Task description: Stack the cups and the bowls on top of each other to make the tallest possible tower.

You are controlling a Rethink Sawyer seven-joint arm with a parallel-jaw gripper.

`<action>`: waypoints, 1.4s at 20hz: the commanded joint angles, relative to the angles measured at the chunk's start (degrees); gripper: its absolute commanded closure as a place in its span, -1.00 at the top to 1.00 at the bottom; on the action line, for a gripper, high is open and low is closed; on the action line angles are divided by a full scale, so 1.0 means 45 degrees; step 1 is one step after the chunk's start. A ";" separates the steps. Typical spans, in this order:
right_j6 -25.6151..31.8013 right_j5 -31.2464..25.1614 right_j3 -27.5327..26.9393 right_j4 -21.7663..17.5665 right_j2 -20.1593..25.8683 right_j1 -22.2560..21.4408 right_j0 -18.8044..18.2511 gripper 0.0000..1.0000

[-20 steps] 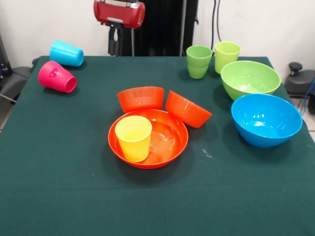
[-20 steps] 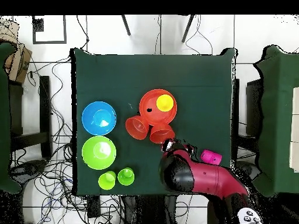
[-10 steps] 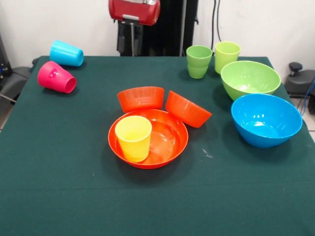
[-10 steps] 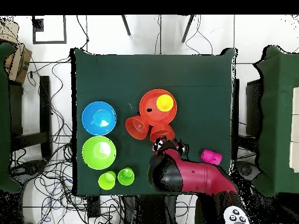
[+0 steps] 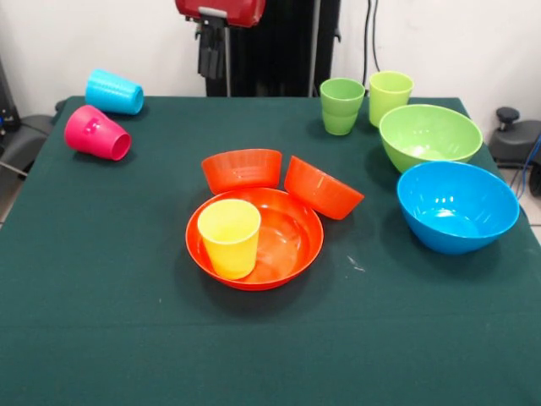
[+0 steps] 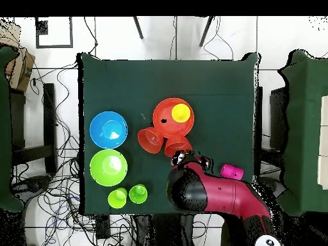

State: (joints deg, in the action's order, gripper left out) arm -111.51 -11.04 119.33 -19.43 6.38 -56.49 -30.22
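A yellow cup (image 5: 229, 237) stands upright inside the wide orange bowl (image 5: 287, 245) at the table's middle; this is the only start of a tower. Two small orange bowls (image 5: 242, 169) (image 5: 322, 187) lean tilted against its far rim. A pink cup (image 5: 97, 132) and a sky blue cup (image 5: 114, 91) lie on their sides at the far left. Green cups (image 5: 341, 106) (image 5: 390, 95) stand upright at the far right, beside the lime bowl (image 5: 429, 135) and the blue bowl (image 5: 457, 205). My gripper (image 5: 213, 52) hangs high over the table's far edge, holding nothing.
In the overhead view my red arm (image 6: 211, 195) covers the table's bottom edge and part of one small orange bowl (image 6: 174, 146). The pink cup (image 6: 231, 171) lies just right of the arm. Chairs and cables surround the table.
In the front view my gripper has shifted slightly right and risen since a second ago. No cup or bowl has moved.
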 commanded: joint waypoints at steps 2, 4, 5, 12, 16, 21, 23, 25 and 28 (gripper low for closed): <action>0.0574 -0.1214 0.0075 -0.0134 0.1912 0.0138 -0.0530 -1.00; 0.0711 -0.1145 0.0045 -0.0247 0.2245 0.0314 -0.0811 -1.00; 0.0830 -0.1218 0.0034 -0.0249 0.2436 0.0333 -0.0955 -1.00; 0.1864 -0.1251 0.0029 -0.1077 0.3727 0.0653 -0.1905 -1.00; 0.1680 -0.1216 0.0056 -0.1299 0.3799 0.0697 -0.1995 -1.00; 0.1338 -0.1390 0.0135 -0.1438 0.3353 0.0356 -0.1840 -1.00; 0.1404 -0.1616 0.0119 -0.1380 0.3447 0.0238 -0.1943 -1.00; 0.1351 -0.1645 0.0117 -0.1323 0.3558 0.0306 -0.2045 -1.00; 0.1048 -0.1570 0.0145 -0.1359 0.3310 0.0167 -0.1883 1.00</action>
State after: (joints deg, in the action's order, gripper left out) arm -111.51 -11.97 119.34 -21.05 17.90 -56.26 -39.00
